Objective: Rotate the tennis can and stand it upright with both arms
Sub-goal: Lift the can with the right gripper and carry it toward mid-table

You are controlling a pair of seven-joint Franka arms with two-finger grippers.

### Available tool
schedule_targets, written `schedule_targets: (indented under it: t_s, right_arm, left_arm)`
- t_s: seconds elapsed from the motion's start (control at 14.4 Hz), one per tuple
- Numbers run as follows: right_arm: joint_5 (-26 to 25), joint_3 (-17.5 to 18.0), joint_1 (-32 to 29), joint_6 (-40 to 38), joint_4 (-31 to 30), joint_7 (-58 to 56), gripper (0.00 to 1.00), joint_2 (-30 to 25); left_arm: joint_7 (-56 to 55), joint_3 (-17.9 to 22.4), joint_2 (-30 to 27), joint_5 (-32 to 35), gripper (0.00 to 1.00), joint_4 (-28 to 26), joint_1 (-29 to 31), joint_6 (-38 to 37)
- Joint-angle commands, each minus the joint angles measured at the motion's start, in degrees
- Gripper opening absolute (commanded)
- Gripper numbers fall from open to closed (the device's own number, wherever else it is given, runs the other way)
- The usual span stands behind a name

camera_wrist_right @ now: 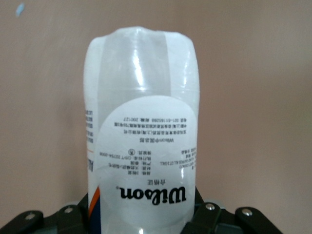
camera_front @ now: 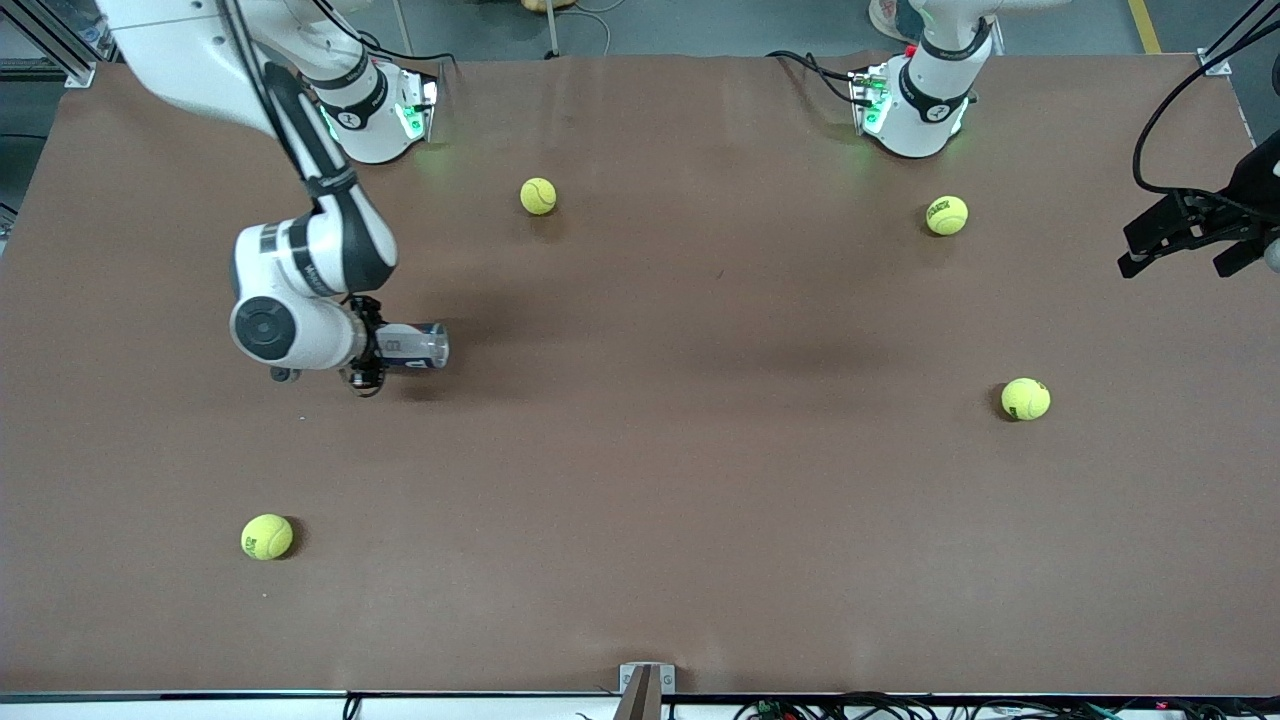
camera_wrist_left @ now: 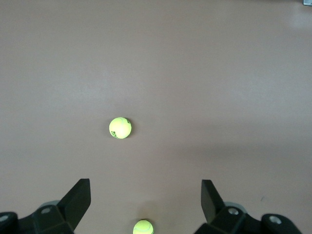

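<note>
Step in hand: the right gripper (camera_front: 372, 352) is clamped around the middle of the tennis can (camera_front: 415, 346), held level just above the table (camera_front: 640, 480) toward the right arm's end. The left gripper (camera_front: 1185, 245) waits with fingers spread at the table's edge. Next move likely calls for tilting the can upright; open room surrounds it, with the tennis balls (camera_front: 267, 536) well apart

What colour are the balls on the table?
Yellow-green, all four balls; the front view shows them best.
</note>
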Motion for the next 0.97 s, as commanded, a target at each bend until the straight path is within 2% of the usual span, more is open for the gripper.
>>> schedule_targets:
  t_s: [0.0,0.35,0.55,0.9]
  right_arm:
    - [1.1,-0.4,7.4,-1.1,5.1,9.8,0.70,0.1]
    - [5.0,-0.4,17.4,-0.3,18.7,20.1,0.70,9.1]
    - [4.3,-0.5,22.9,-0.3,30.3,25.9,0.70,17.8]
    - [4.3,-0.6,27.5,2.8,37.6,29.4,0.70,24.3]
  left_arm:
    - [0.7,-0.1,-0.5,-0.1,1.00,0.3,0.3,-0.8]
    - [0.6,-0.1,-0.5,-0.1,1.00,0.3,0.3,-0.9]
    - [0.0,-0.2,-0.2,-0.1,1.00,0.3,0.2,-0.8]
    - [0.5,-1.5,3.2,-1.8,1.00,-0.1,-2.1,-3.7]
